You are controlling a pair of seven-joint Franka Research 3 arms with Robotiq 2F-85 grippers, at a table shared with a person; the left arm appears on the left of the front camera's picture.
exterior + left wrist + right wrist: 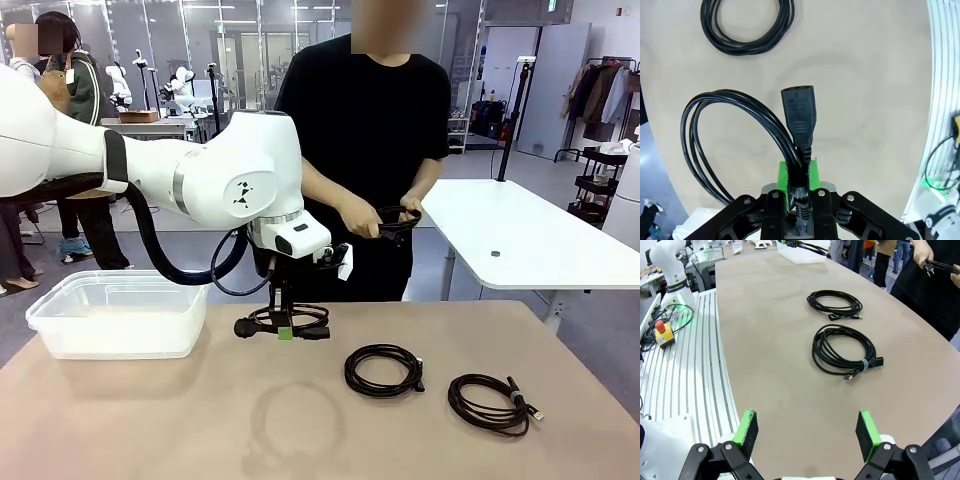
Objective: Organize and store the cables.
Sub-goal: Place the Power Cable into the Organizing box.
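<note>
Probably a robotics lab: a red stop button (660, 326) sits on slotted metal plating (700, 370), glass partitions (250, 40) behind.

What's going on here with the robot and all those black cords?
The robot and a person seem to be tidying cables. The left gripper is shut on a coiled power cable, well above the table beside a clear bin. Two more lie on the table to the right: a middle coil and an end coil. The person's hands hold another cable at the far side. The right gripper hangs open, holding nothing.
</note>
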